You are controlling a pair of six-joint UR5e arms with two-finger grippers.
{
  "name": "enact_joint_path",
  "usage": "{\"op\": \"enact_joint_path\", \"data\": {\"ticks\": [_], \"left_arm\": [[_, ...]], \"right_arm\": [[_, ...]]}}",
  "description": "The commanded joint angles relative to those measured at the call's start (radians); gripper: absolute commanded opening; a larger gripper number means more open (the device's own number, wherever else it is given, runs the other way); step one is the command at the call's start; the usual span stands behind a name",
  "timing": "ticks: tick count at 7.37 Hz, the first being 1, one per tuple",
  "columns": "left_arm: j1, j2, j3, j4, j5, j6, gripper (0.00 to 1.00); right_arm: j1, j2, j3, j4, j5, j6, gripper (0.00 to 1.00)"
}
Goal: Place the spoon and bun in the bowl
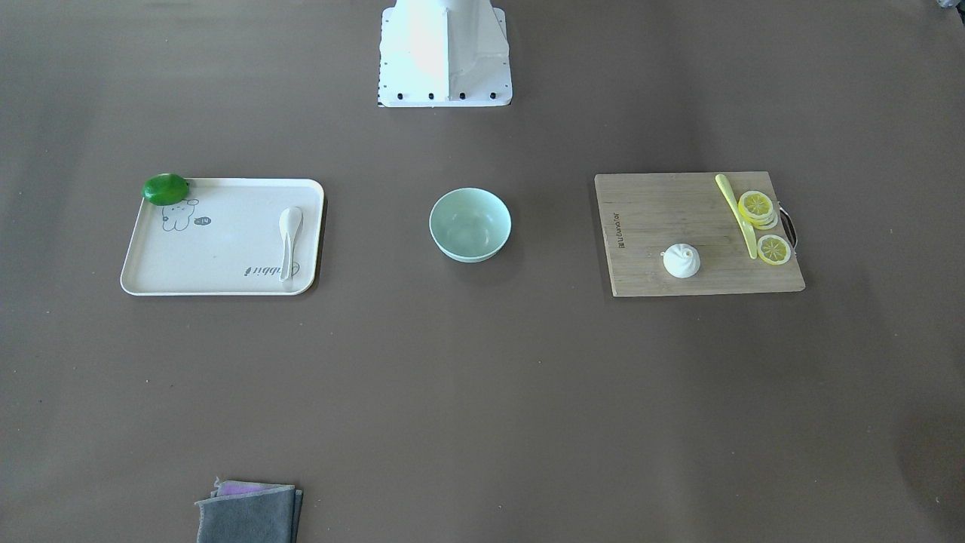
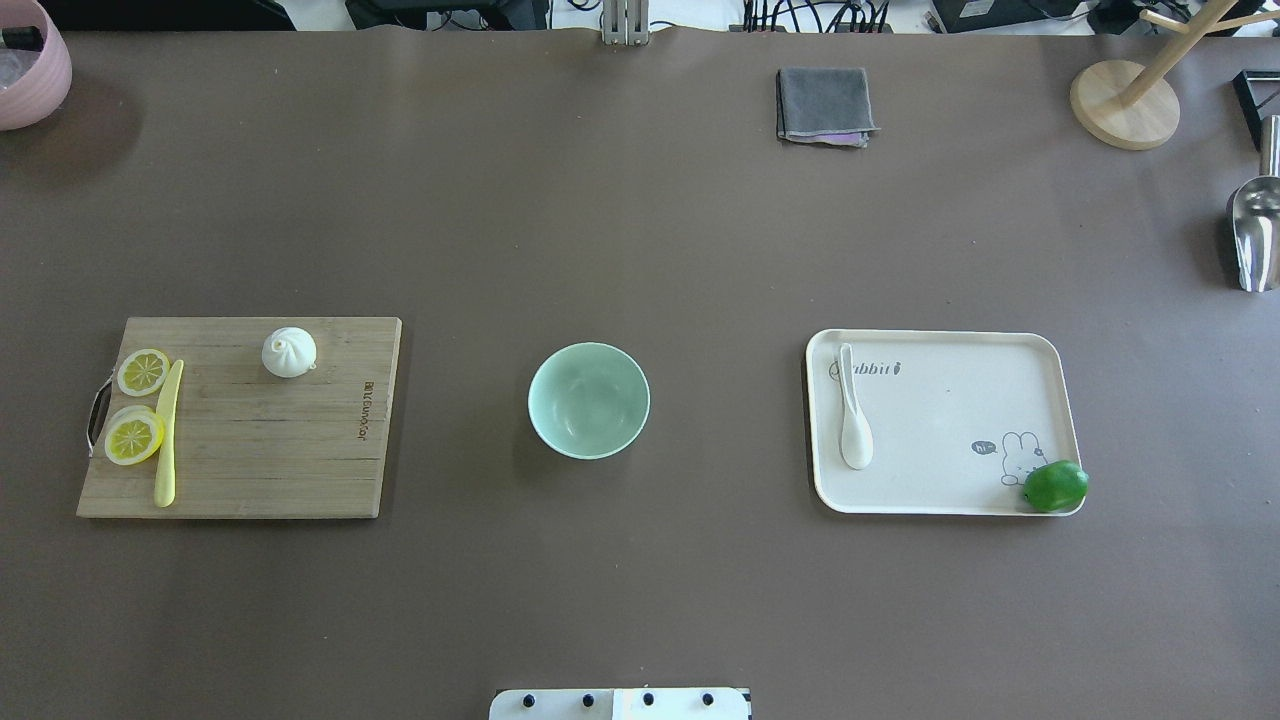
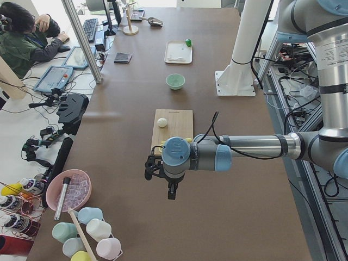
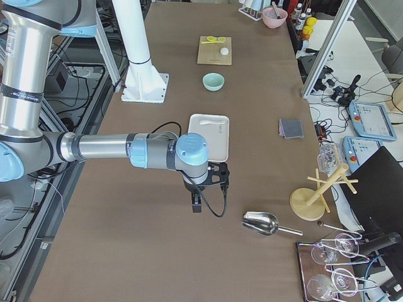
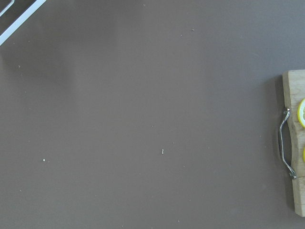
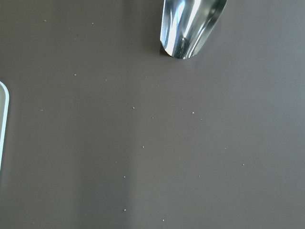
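Note:
The white spoon (image 2: 853,420) lies on the cream tray (image 2: 1000,345) on the right side of the overhead view; it also shows in the front view (image 1: 289,240). The white pleated bun (image 2: 289,352) sits on the wooden cutting board (image 2: 260,450) on the left. The empty mint-green bowl (image 2: 589,400) stands at the table's middle. My left gripper (image 3: 151,166) hovers past the board's end, far from the bun. My right gripper (image 4: 198,192) hovers past the tray. I cannot tell whether either is open or shut.
Lemon slices (image 2: 137,410) and a thin yellow-green utensil (image 2: 167,435) lie on the board. A green lime (image 2: 1055,486) sits on the tray's corner. A folded grey cloth (image 2: 823,105), a metal scoop (image 2: 1256,235), a wooden rack base (image 2: 1124,103) and a pink bowl (image 2: 30,70) line the edges.

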Motion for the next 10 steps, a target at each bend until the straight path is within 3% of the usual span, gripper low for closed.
{"op": "enact_joint_path", "data": {"ticks": [1,3,5,6,8,9,10], "left_arm": [[0.0,0.0,0.0,-0.001,0.0,0.002,0.98],[0.0,0.0,0.0,-0.028,-0.003,0.0,0.98],[0.002,0.0,-0.002,-0.094,-0.001,0.0,0.98],[0.002,-0.008,0.0,-0.167,0.0,-0.005,0.98],[0.0,-0.013,0.015,-0.366,-0.001,-0.006,0.98],[0.0,-0.087,0.06,-0.442,0.003,-0.006,0.98],[0.0,-0.098,0.081,-0.489,-0.001,-0.003,0.98]], "right_arm": [[0.0,-0.001,0.004,0.0,0.003,0.001,1.0],[-0.001,0.0,0.005,0.001,0.014,0.004,1.0],[0.0,0.031,0.088,0.003,0.028,0.009,1.0],[0.0,0.04,0.129,0.003,0.026,0.012,1.0],[0.0,0.133,0.127,0.023,0.026,0.014,1.0],[0.0,0.141,0.127,0.023,0.026,0.012,1.0],[-0.001,0.141,0.123,0.026,0.024,0.006,1.0]]}}
